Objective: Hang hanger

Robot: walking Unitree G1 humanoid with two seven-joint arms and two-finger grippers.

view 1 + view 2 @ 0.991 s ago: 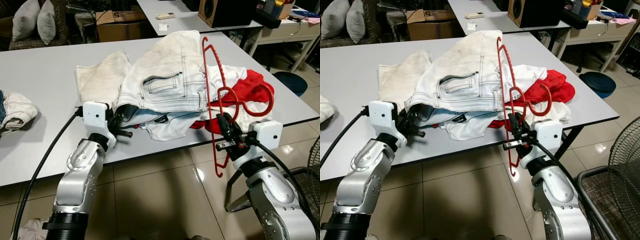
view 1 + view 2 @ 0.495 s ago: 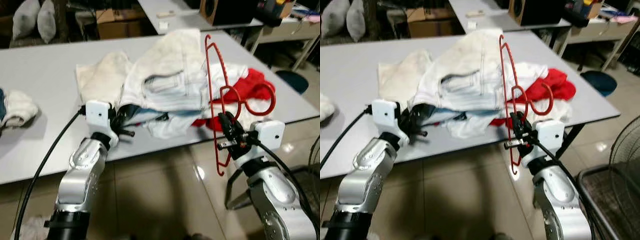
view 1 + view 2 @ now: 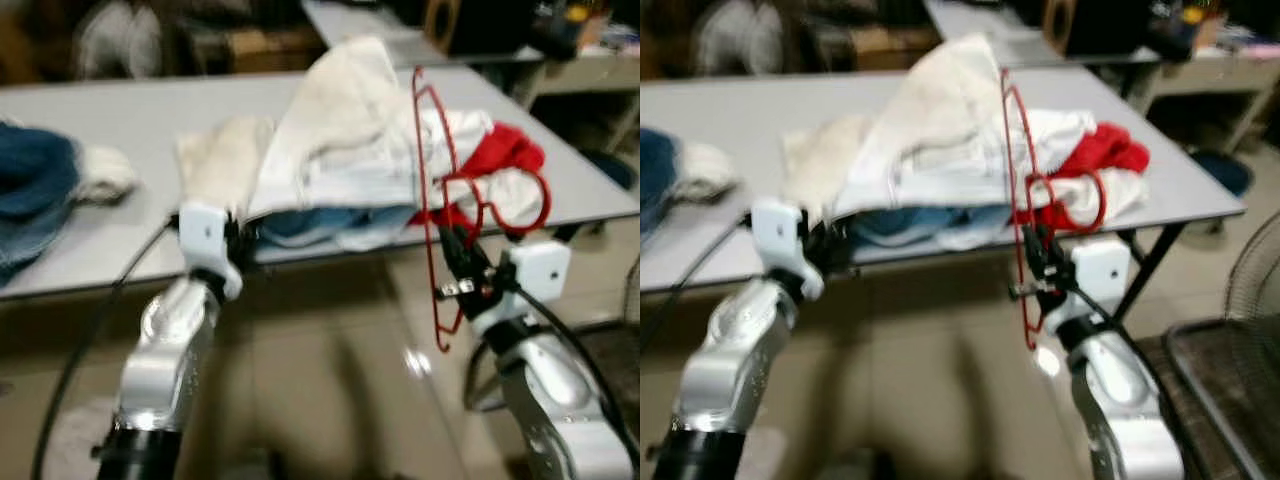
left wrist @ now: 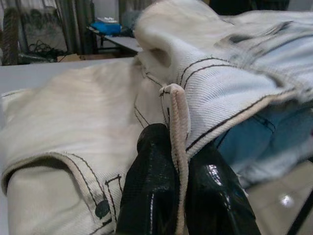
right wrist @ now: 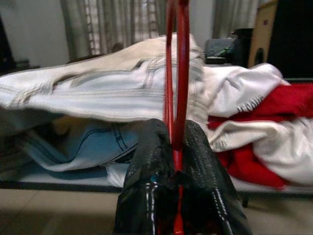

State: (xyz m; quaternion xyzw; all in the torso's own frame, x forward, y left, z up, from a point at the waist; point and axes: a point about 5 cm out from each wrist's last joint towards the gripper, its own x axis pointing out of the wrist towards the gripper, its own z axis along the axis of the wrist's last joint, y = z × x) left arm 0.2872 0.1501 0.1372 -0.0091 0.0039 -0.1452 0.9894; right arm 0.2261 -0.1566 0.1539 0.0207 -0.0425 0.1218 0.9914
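— Looking down from the head, what is the right gripper (image 3: 452, 262) doing?
— Clenched on the red hanger (image 3: 436, 190), which stands upright above it, just off the desk (image 3: 120, 120) edge. Beyond the hanger lies the heap of pale clothes (image 3: 340, 140) and a red garment (image 3: 505, 160). The picture is blurred.
— And the left gripper (image 3: 237, 243)?
— At the desk edge, against the heap; a blue garment (image 3: 35, 190) lies well off to its left.
— The left wrist view?
— Its fingers (image 4: 156, 196) are pinched on a cream denim loop (image 4: 178, 127) of the white jeans (image 4: 234, 73).
— The right wrist view?
— Black fingers (image 5: 146, 191) grasping the hanger's red wire, clothes ahead.
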